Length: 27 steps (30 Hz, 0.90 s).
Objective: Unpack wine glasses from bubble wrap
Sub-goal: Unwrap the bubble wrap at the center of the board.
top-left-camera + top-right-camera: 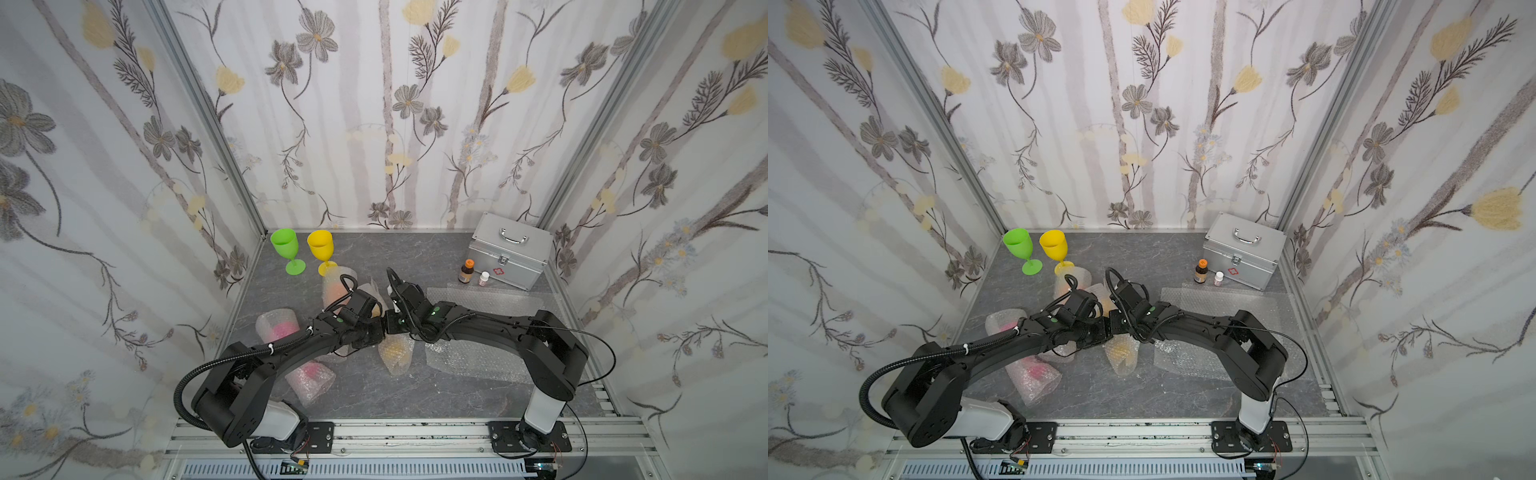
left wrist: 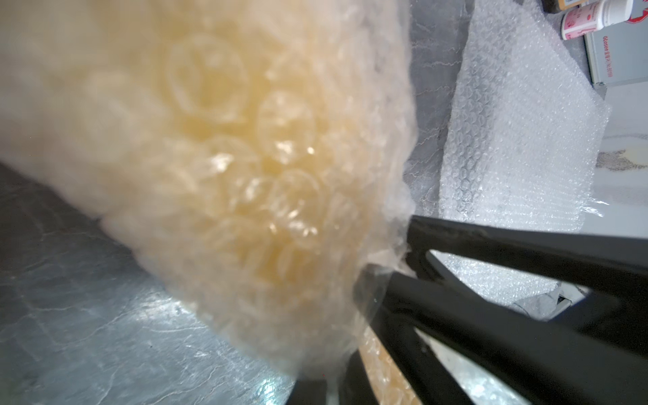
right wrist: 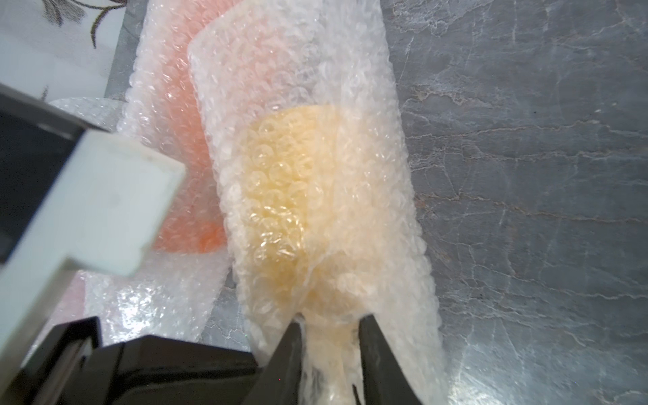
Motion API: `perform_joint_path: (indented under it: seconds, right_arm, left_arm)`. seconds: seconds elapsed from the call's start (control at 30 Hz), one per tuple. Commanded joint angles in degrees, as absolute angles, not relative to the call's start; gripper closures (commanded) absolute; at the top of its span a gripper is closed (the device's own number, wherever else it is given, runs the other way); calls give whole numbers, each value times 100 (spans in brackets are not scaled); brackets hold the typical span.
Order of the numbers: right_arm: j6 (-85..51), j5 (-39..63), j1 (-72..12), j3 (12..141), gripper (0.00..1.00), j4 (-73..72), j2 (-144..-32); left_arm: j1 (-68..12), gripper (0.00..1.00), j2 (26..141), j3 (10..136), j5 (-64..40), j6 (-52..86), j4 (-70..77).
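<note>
- Pink roll (image 1: 276,328): lies under the left arm near the left wall, goblet fully wrapped, no gripper on it; left to do
- Green goblet (image 1: 285,245) and yellow goblet (image 1: 320,245): bare and upright, side by side in the far left corner; these two look done
- Orange roll (image 1: 334,291): just beside the yellow goblet's foot, goblet inside; left to do
- Left gripper (image 2: 385,249): closed, pinching a loose edge of film on the amber roll
- Amber roll (image 3: 280,196): lies beside the orange roll, goblet showing through the bubbles; this looks like the one in hand, with the wrap not yet opened
- Right gripper (image 3: 331,321): closed on that roll's narrow end, film bunched between the jaws
- Far sheet (image 1: 490,301) and near sheet (image 1: 469,361): flat and empty on the right side, the far one by the case (image 1: 509,249); they fit the two bare goblets
- Judged overall: two of five out, one being opened, two waiting
</note>
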<state>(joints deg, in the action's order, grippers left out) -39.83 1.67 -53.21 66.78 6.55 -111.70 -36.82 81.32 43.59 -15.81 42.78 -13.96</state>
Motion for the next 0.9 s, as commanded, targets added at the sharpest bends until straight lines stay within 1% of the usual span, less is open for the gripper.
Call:
perform_joint_path:
  seconds: [0.0,0.53,0.87]
  right_arm:
    - [-4271,402,-5291,6627,71,-215,-11205]
    - [-5095,932,-5074,6053,72,-1467,-11256]
    - [-5890,1411,-4961,5650,72,-2627,-11325]
  left_arm:
    - [-3705,100,8139,4316,-1671,4243,-1412]
    - [-3705,100,8130,4028,-1684,4315,-1153]
    - [-3722,100,8190,3954,-1784,4265,-1058]
